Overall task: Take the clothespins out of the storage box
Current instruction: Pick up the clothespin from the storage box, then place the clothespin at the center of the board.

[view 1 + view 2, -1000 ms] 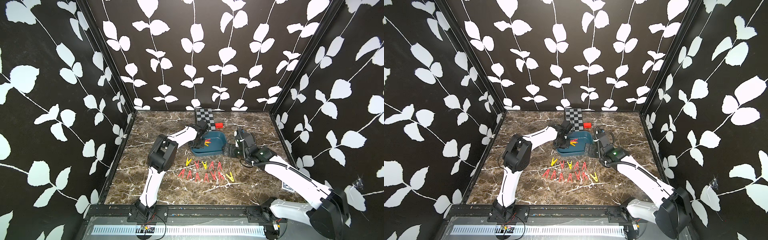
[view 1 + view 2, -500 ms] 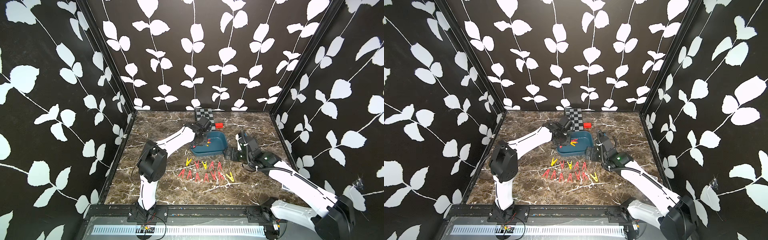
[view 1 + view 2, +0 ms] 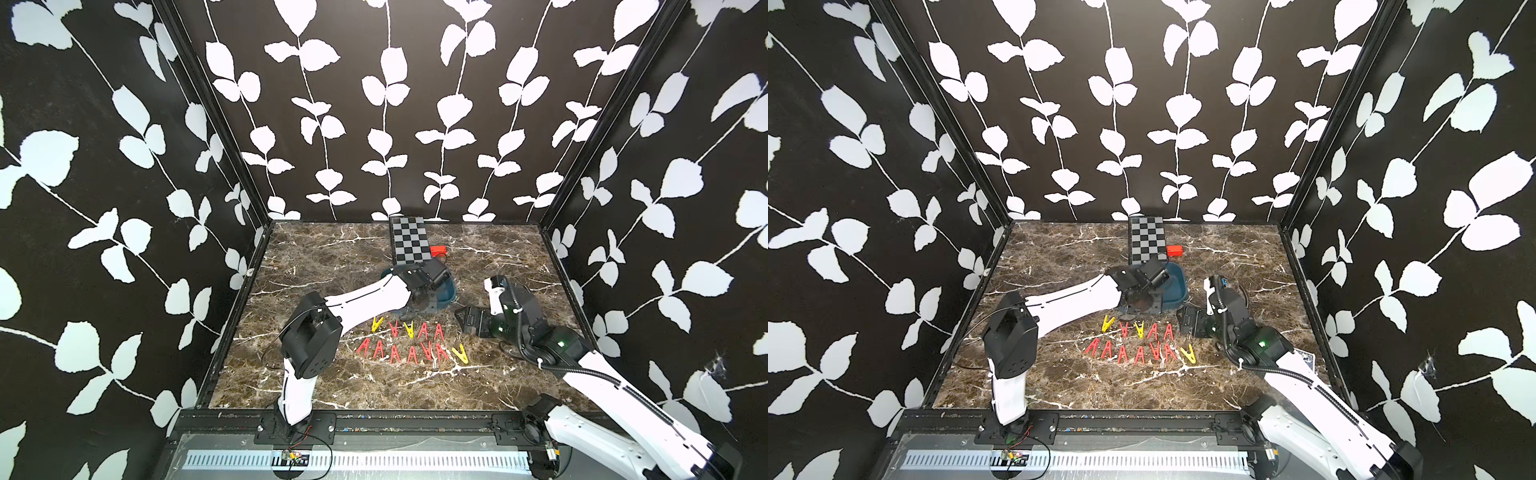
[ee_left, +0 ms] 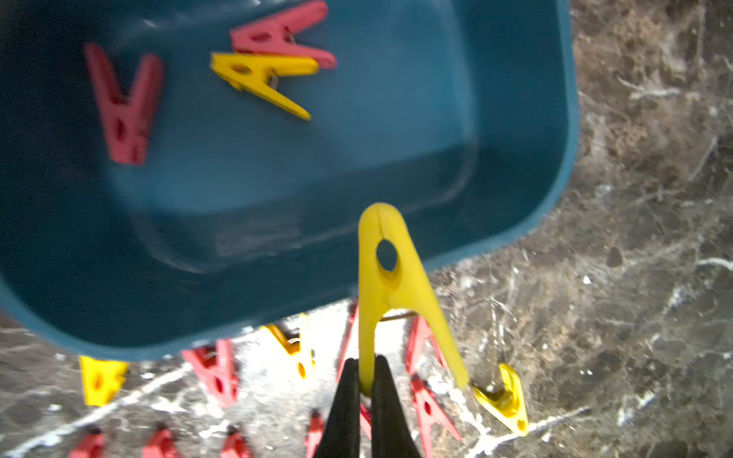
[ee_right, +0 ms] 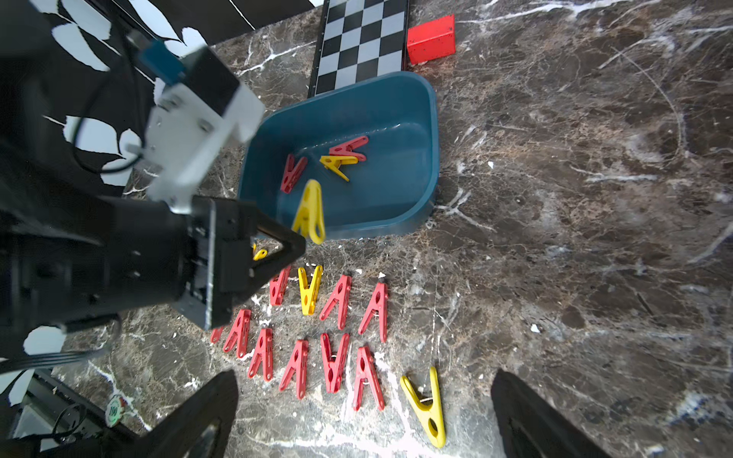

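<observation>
1. The storage box [image 5: 392,190] sits mid-back on the bench [image 5: 555,238]. Its far end meets the near end of the checkered board [image 5: 363,39]. A red block [image 5: 431,39] lies just beside the board, near the box's far corner.
2. Inside the box are 3 clothespins: 2 red [image 5: 293,173] [image 5: 349,147] and 1 yellow [image 5: 337,164]. The yellow one touches a red one.
3. The left jaws are pinching one leg of a further yellow clothespin [image 4: 390,285] [image 5: 310,210]. It is off the box floor, at the near rim, nose toward the box.
4. On the bench in front of the box are 12 clothespins in two rows, 9 red and 3 yellow.
   - Back row, 5: yellow, red, yellow, red, red.
   - Front row, 7: 6 red, then a yellow [image 5: 426,404] at the right end.
5. The right jaws are spread wide with nothing between them. They hover near the right end of the rows, apart from the box.
6. View differences:
   - In both top views the left arm [image 3: 365,299] covers most of the box, so its contents show only in the wrist views.
   - The right wrist view hides most of the back row's left-end yellow behind the left jaws. A top view shows it whole [image 3: 377,323].
   - The left wrist view is blurred.
</observation>
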